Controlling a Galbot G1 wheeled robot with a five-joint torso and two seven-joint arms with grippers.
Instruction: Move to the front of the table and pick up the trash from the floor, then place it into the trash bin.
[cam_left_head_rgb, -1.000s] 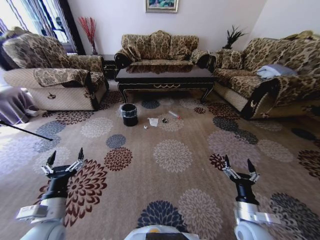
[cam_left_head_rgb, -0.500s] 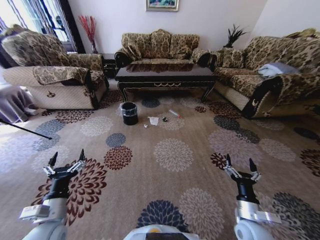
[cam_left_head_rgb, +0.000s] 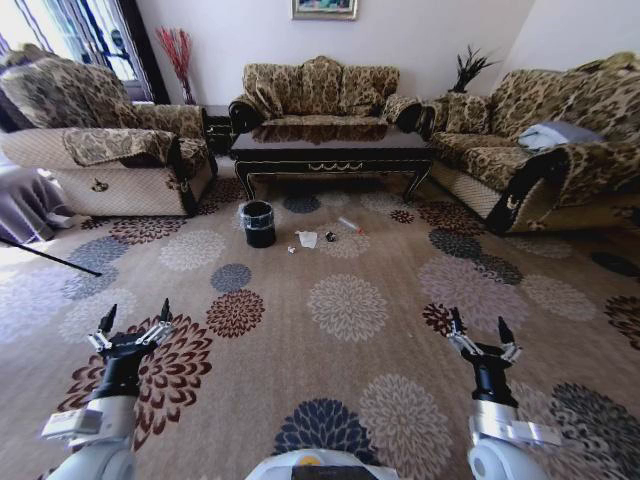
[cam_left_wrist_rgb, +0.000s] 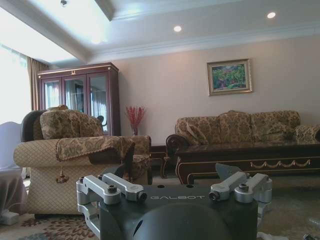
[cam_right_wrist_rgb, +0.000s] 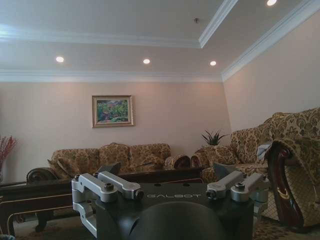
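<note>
One table (cam_left_head_rgb: 330, 156) far ahead across the carpet; one black trash bin (cam_left_head_rgb: 259, 224) just before its left end; four bits of trash (cam_left_head_rgb: 308, 240) scattered right of it. Two grippers low, left (cam_left_head_rgb: 132, 324) and right (cam_left_head_rgb: 480, 333), fingers spread, empty.

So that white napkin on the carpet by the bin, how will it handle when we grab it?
The napkin lies flat on the carpet, so it is probably thin, floppy and light. With little edge standing up, fingers may slide over it or pinch carpet pile. It looks unlikely to roll, unlike the bottle beside it.
</note>
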